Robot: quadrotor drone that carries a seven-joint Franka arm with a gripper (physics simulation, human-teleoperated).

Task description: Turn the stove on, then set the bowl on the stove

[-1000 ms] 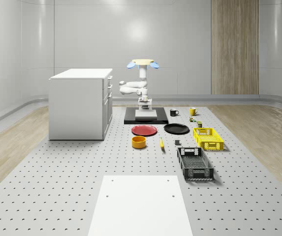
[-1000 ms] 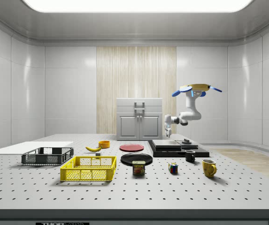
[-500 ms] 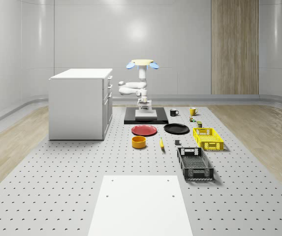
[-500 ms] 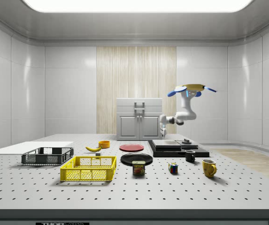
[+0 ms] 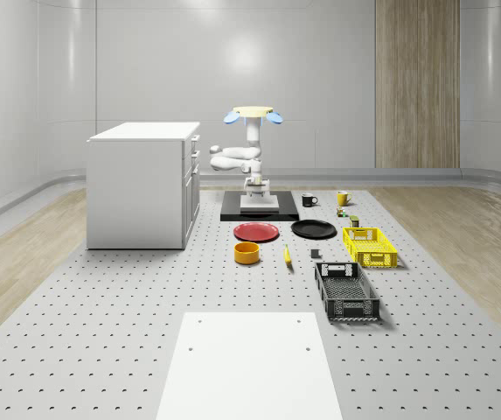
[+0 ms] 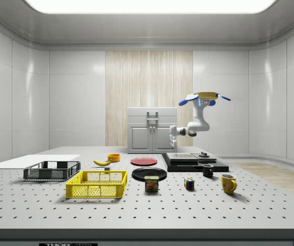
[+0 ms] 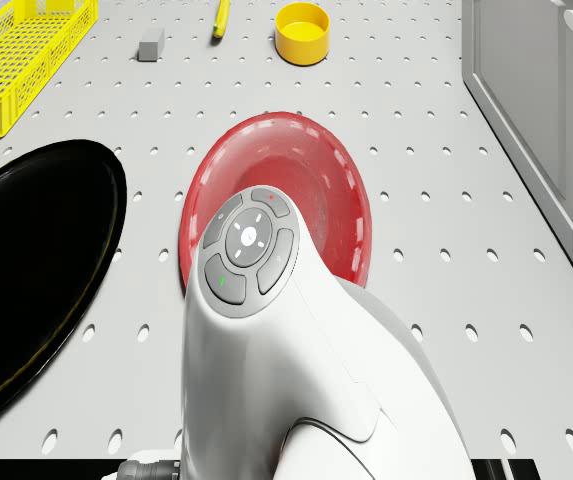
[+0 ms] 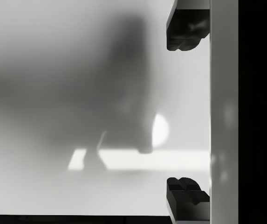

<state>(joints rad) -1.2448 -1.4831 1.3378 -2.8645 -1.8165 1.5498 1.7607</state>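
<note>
Slid toward 9 o'clock in the side view since a second ago: see the drone [image 6: 204,97], now hovering in the air over the stove [image 6: 195,163]. Carried the gripper [image 6: 173,132] along too and lifted it a little, so that it hangs above the stove's 9 o'clock edge in that view, not touching it. Keeps the fingers [image 8: 184,28] spread wide apart in the wrist view, pointing down at a pale grey top with a black strip beside it. Bends the white arm [image 7: 286,370] out in front of the drone, above the stove. Find the yellow bowl [image 5: 247,253] sitting upright on the counter [image 5: 101,306], well apart from the stove and not yet on it. In the whole-scene view, look for the bowl at 6 o'clock of the red plate, and for the red plate at 6 o'clock of the stove. Look at 3 o'clock of the bowl for the banana [image 5: 287,255], close by. Look at 3 o'clock of the red plate for the black plate [image 5: 313,229], just beside it. Go on to 4 o'clock of the black plate for the yellow crate [image 5: 370,246], then to 7 o'clock of that for the black crate [image 5: 346,291]. Look at 3 o'clock of the stove for the black mug [image 5: 309,199], with the yellow mug [image 5: 342,198] a bit further the same way. Look at 9 o'clock of the stove for the tall white cabinet [image 5: 141,184].
</note>
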